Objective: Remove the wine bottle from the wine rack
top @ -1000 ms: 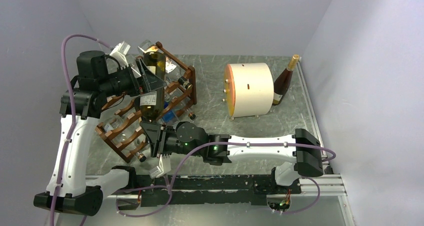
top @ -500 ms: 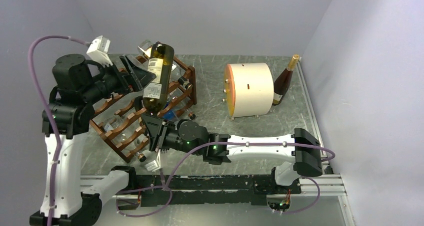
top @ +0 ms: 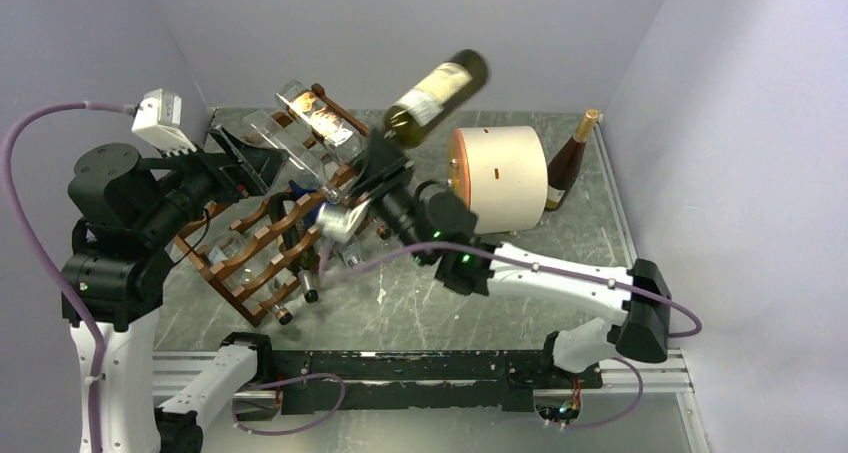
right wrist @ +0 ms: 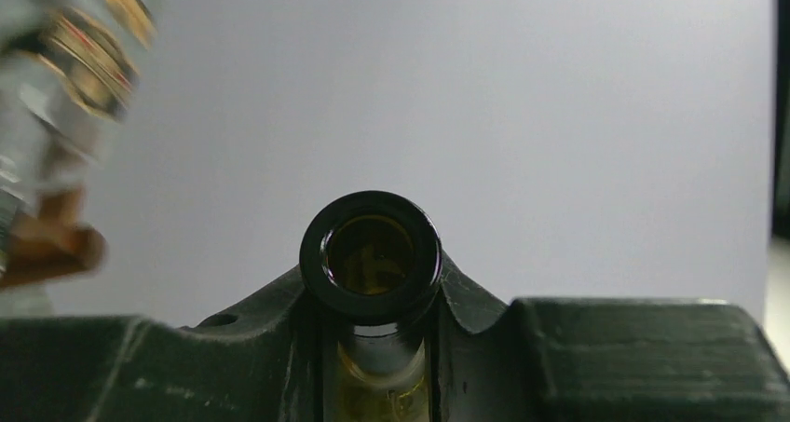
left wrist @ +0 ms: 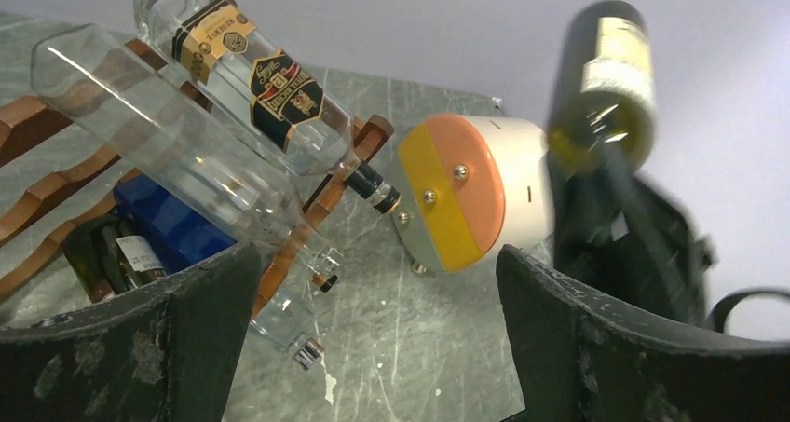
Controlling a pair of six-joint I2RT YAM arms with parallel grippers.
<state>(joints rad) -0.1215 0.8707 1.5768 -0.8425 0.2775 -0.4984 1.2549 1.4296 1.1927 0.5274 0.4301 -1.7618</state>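
Bottle off the rack, held aloft by its neck.

The right gripper (top: 380, 156) is clenched on the neck of the wine bottle (top: 437, 96), which hangs tilted in the air, base toward the back wall, between the wine rack (top: 262, 243) and the cream drum (top: 500, 178). The left gripper (top: 265, 155) is spread wide and empty beside the clear bottles (top: 320, 118) on the rack's top tier. The lift looks done; setting down seems next, which calls for swinging the heavy base downward without clipping the drum, on a neck-only hold that may slip. The table (top: 400, 308) is grey, marbled and scuffed, and plain pale lilac walls close it in. A dark bottle (top: 567, 168) stands just beside the drum in the far right corner.
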